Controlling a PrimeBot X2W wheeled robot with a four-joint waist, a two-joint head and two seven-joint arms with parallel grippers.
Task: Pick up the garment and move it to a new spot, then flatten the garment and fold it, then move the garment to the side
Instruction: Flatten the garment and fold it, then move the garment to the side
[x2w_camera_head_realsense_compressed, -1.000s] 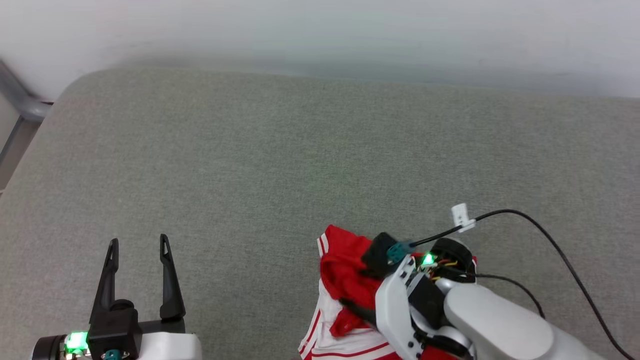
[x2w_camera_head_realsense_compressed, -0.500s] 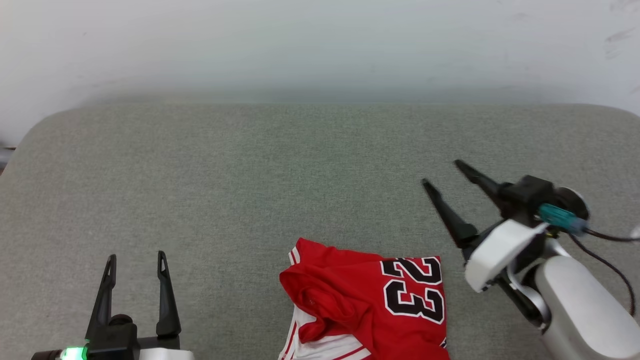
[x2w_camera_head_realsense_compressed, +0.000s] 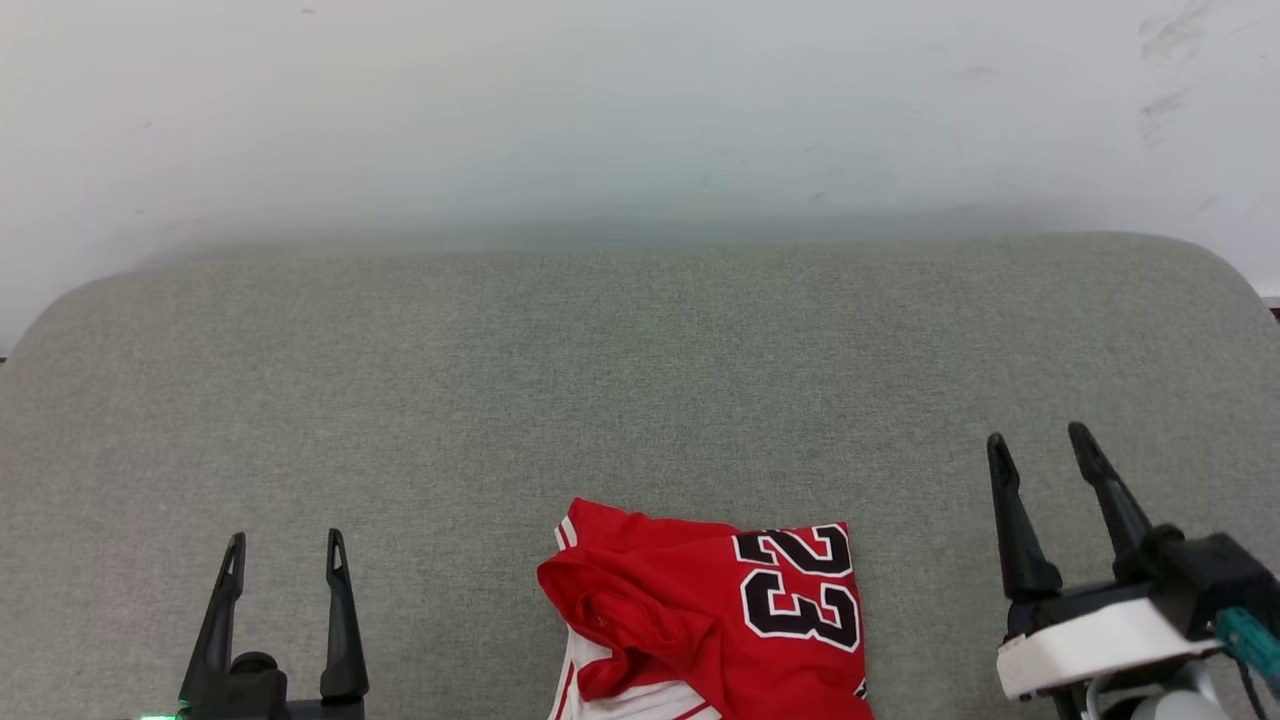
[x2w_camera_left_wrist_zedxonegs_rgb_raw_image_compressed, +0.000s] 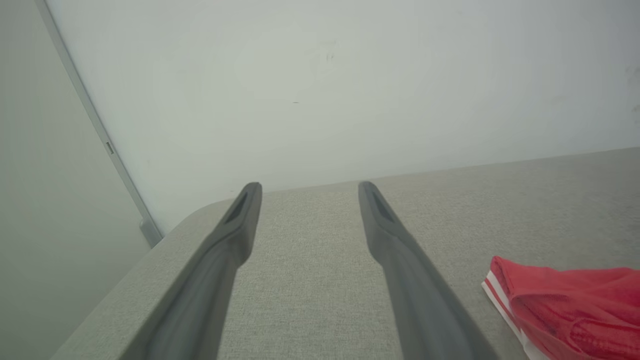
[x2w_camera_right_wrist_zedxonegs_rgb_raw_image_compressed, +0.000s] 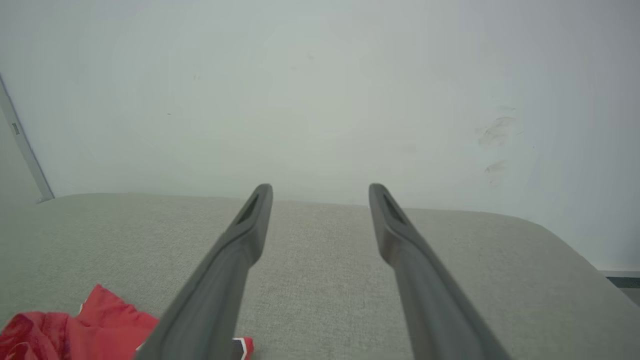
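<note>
The garment (x2w_camera_head_realsense_compressed: 705, 620), a red jersey with a black "23" outlined in white and white striped trim, lies bunched at the front middle of the grey cushioned surface (x2w_camera_head_realsense_compressed: 600, 380). My left gripper (x2w_camera_head_realsense_compressed: 285, 545) stands open at the lower left, well apart from it. To the garment's right my right gripper (x2w_camera_head_realsense_compressed: 1040, 440) is open too, with nothing between its fingers. The left wrist view has the garment (x2w_camera_left_wrist_zedxonegs_rgb_raw_image_compressed: 570, 310) at its lower right, beside the open left gripper (x2w_camera_left_wrist_zedxonegs_rgb_raw_image_compressed: 307, 187). In the right wrist view the garment (x2w_camera_right_wrist_zedxonegs_rgb_raw_image_compressed: 80, 327) lies lower left of the open right gripper (x2w_camera_right_wrist_zedxonegs_rgb_raw_image_compressed: 320, 190).
A pale wall (x2w_camera_head_realsense_compressed: 640, 110) rises straight behind the cushioned surface. The surface has rounded far corners (x2w_camera_head_realsense_compressed: 1200, 260). A grey metal strip (x2w_camera_left_wrist_zedxonegs_rgb_raw_image_compressed: 95, 125) runs down the wall at the left.
My right gripper has let go of the garment, lifted off it and swung out to the right. The head camera has tilted, so the whole view shifted. The left gripper has moved only a little.
</note>
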